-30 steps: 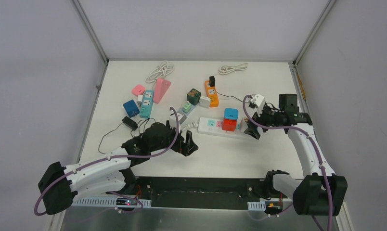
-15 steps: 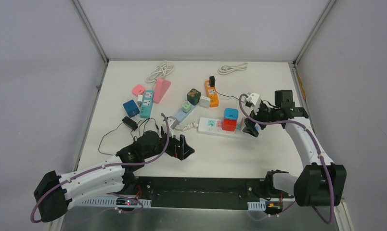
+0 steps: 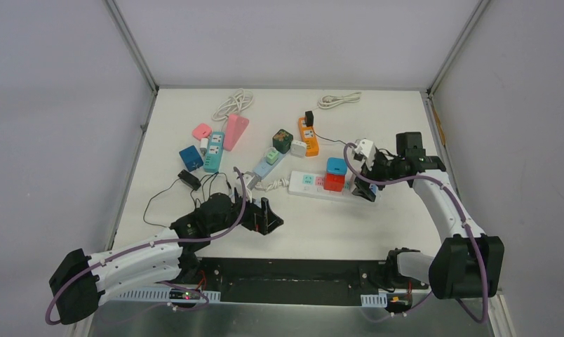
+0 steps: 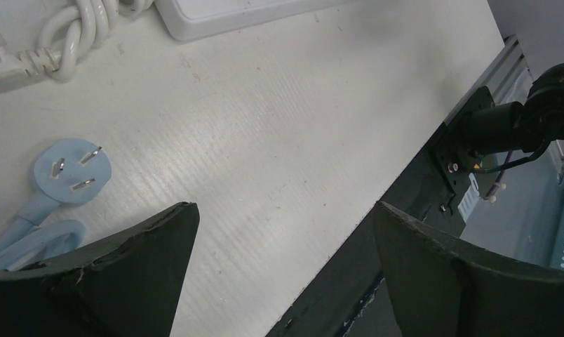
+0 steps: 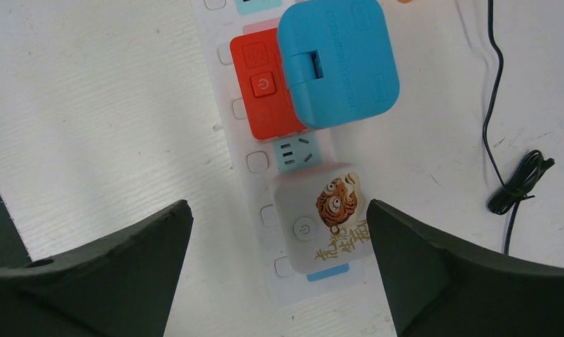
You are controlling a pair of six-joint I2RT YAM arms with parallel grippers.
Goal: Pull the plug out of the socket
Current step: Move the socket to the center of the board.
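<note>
- Right wrist camera: right gripper [image 5: 277,210], jaws spread, over tiger-print adapter [image 5: 321,221] on white power strip [image 5: 254,163].
- Left wrist camera alone: left gripper [image 4: 286,207], jaws spread, near pale-blue three-pin plug [image 4: 70,170].

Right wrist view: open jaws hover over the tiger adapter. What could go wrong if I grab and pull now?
1. Nothing pins the white strip; the left gripper is open and away from it, so the strip may lift with the tiger adapter.
2. The red adapter and blue adapter sit close by; a right gripper finger could snag them.
</note>
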